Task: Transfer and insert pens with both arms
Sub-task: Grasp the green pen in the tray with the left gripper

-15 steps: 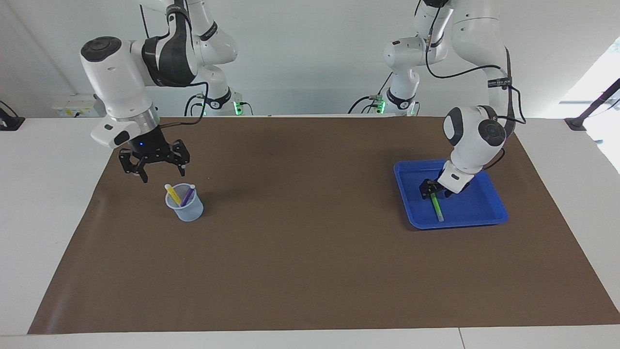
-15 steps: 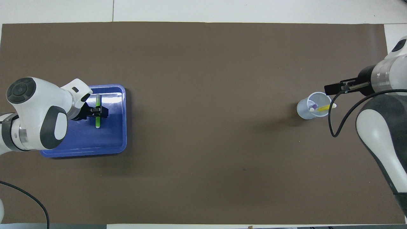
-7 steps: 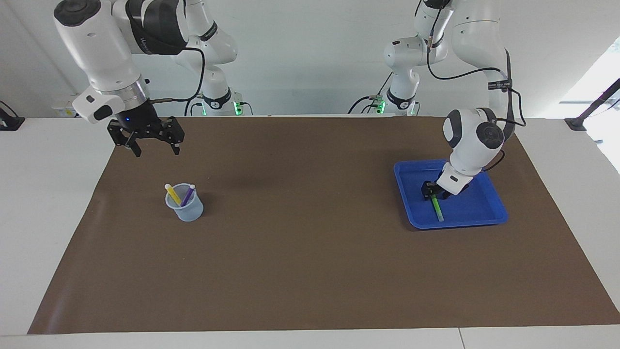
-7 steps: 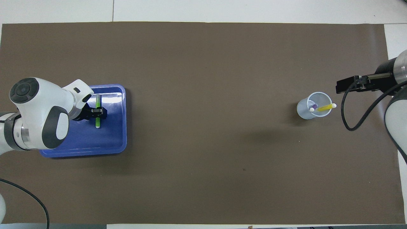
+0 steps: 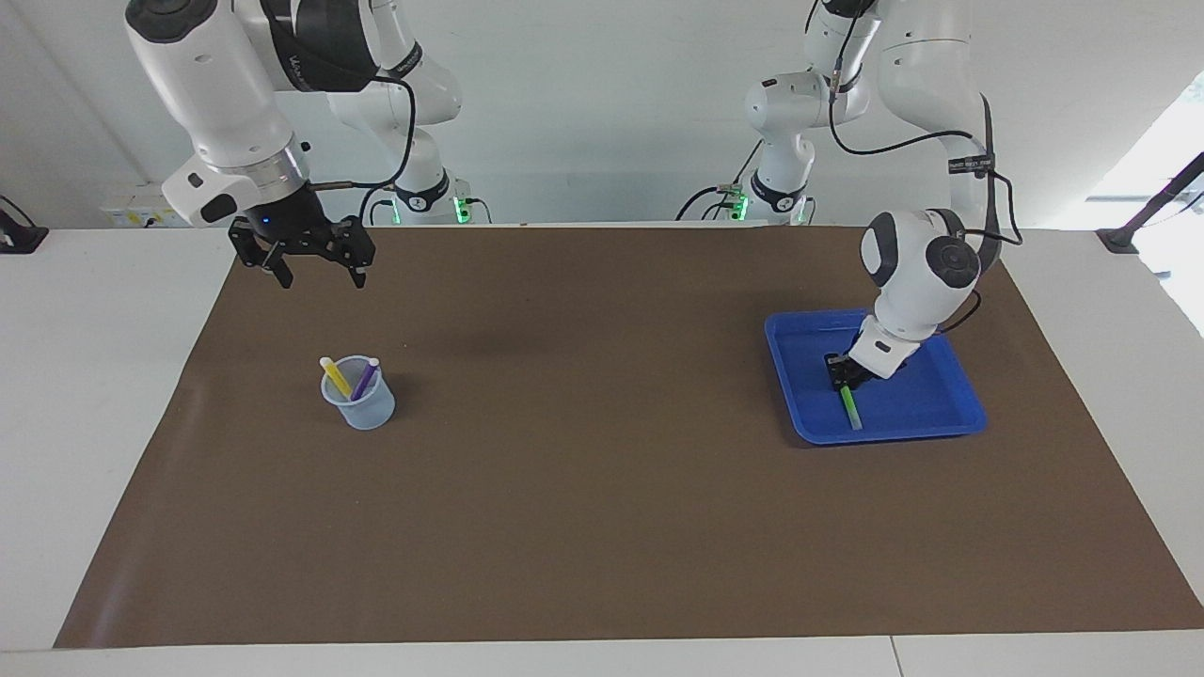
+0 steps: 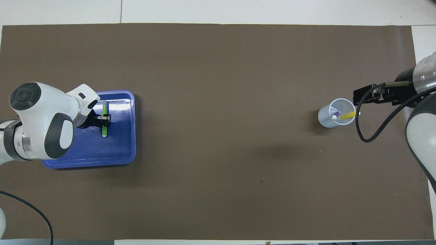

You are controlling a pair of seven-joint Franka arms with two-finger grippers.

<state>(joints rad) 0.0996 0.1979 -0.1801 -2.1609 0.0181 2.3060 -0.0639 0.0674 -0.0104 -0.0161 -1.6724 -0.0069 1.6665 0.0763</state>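
Across the whole tabletop lies a matte brown mat [image 5: 602,527], a flat rectangle with bare white table [image 5: 94,395] showing at its edges. Two large white arms come in from the robots' end. The right arm [image 5: 207,85], glossy white with a silver wrist ring, holds the right gripper [image 5: 320,278] in the air over bare mat at its own end of the table, its black fingers spread wide apart and holding nothing. The left arm [image 5: 917,263] bends steeply down into a blue tray [image 5: 959,414], a shallow plastic rectangle with rounded corners and a raised rim, lying toward the left arm's end of the table. The white bases of these two arms, with green lights, stand at the robots' end of the table, clear of everything.

At the right arm's end stands a translucent pale blue cup [image 5: 362,411], round and upright. Two pens lean in it, the yellow pen [image 5: 336,377] and the purple pen [image 5: 364,378], their pale cap ends sticking up above the rim and tilted apart. A black cable loops from the right wrist above the cup in the overhead view.

The green pen [image 5: 850,406] lies flat on the tray floor, slim and straight. The left gripper [image 5: 840,373] is down on the pen's middle, its black fingers drawn in around the pen; whether the grip is fully tight cannot be told. Nothing else lies in the tray beside the pen.
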